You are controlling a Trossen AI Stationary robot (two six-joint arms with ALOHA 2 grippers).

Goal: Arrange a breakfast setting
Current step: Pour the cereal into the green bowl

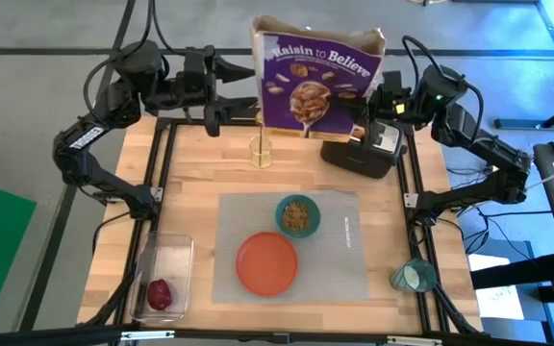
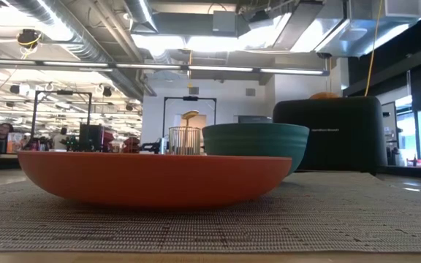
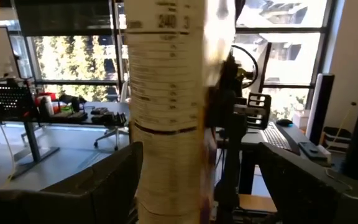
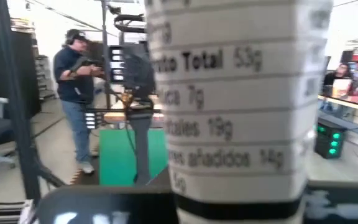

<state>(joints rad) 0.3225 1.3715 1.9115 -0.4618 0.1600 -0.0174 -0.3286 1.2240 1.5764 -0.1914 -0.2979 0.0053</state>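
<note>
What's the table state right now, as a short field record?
placemat: grey, centre of table
orange plate: on placemat, empty
teal bowl: on placemat beside plate, holds cereal
cereal box: held up at the far edge, between both grippers
left gripper: at the box's left side
right gripper: at the box's right side
teal cup: off the placemat, at table's right edge
dark red fruit: in clear tub
toaster: far right

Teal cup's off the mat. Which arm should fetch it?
Right. The teal cup sits at the table's right edge, nearer the right claw than the left claw; both are at the cereal box.
</note>
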